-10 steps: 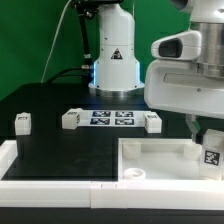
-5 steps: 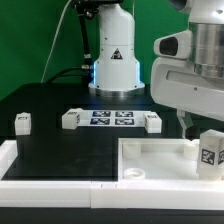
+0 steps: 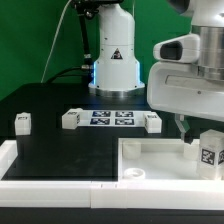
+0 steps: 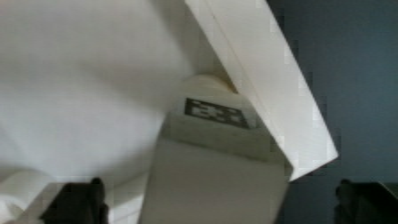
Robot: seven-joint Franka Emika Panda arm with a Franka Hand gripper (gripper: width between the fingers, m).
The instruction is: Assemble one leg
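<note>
A white leg (image 3: 208, 150) with a black-and-white tag stands upright at the right end of the large white tray-like part (image 3: 150, 160). My gripper (image 3: 197, 132) hangs just over it. In the wrist view the leg (image 4: 217, 150) runs between my two dark fingers (image 4: 80, 202), and a gap shows on each side of it. The gripper (image 4: 222, 206) looks open around the leg. Three more legs lie on the black table: one at the exterior view's left (image 3: 22, 122), one left of centre (image 3: 70, 119) and one right of centre (image 3: 152, 122).
The marker board (image 3: 112, 118) lies on the table between the two inner loose legs. A white rim (image 3: 40, 165) runs along the front left. The arm's base (image 3: 113, 60) stands at the back.
One second ago my gripper was less open. It now is open. Almost nothing has moved in the last half second.
</note>
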